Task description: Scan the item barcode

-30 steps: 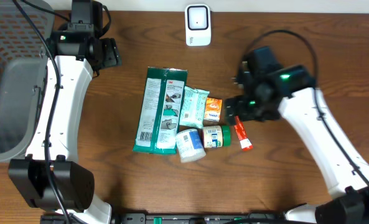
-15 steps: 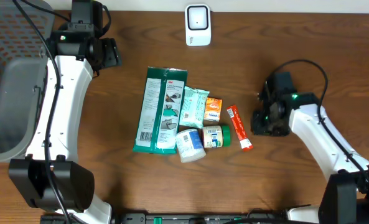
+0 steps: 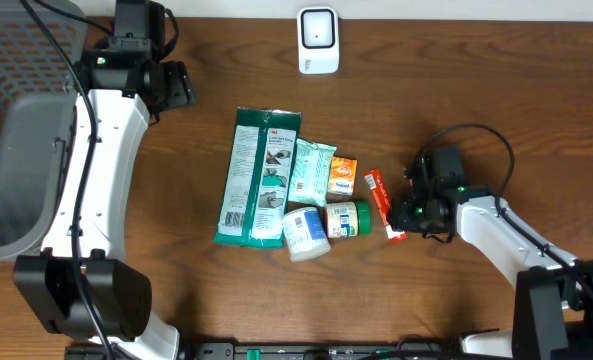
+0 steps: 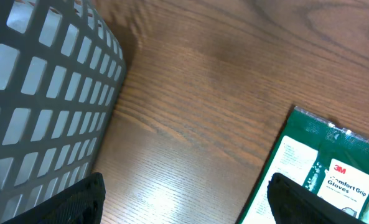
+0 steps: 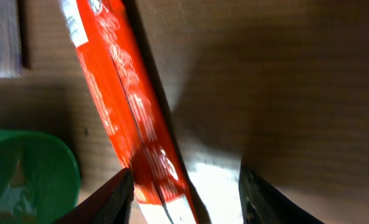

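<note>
Overhead, the right end effector (image 3: pixel 401 222) sits low on the surface (image 3: pixel 476 100) at the lower end of the orange-red tube (image 3: pixel 379 195), which lies just right of the green-capped bottle (image 3: pixel 348 218) in the cluster of items. Right wrist view shows its fingers (image 5: pixel 112 199) parted astride the tube's end, the tube close by one finger with a clear gap to the other, so not yet clamped. Left end effector (image 3: pixel 172 85) hangs spread wide and empty beside the grey basket (image 3: pixel 11 150), near the green glove pack (image 3: pixel 259 175).
</note>
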{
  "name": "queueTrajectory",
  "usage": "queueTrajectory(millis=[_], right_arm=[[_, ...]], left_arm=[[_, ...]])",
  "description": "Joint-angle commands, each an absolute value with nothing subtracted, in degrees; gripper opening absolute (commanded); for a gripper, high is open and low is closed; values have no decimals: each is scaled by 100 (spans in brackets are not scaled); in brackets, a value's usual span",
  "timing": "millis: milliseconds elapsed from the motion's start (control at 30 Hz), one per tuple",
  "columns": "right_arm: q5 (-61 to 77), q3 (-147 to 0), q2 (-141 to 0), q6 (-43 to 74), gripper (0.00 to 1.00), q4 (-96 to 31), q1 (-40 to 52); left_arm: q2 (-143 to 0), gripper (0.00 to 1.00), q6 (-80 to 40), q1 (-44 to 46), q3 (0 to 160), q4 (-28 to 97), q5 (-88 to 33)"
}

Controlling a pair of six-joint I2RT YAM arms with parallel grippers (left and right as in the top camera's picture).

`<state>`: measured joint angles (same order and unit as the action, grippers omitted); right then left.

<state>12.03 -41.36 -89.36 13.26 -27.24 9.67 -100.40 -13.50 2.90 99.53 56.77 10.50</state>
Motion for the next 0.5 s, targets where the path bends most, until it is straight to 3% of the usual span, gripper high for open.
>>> queueTrajectory(millis=[0, 233, 467], right_arm=[[1278, -3793, -9002, 1302, 50, -2512, 985], [1273, -3293, -9002, 1326, 42, -2056, 1173], [659, -3269, -9002, 1372, 51, -2053, 1782]], left_arm=[[-10066, 83, -1323, 292, 9961, 5695, 1100], [-10066, 83, -1323, 292, 9961, 5695, 1100], [-10066, 83, -1323, 290, 9961, 5695, 1100]])
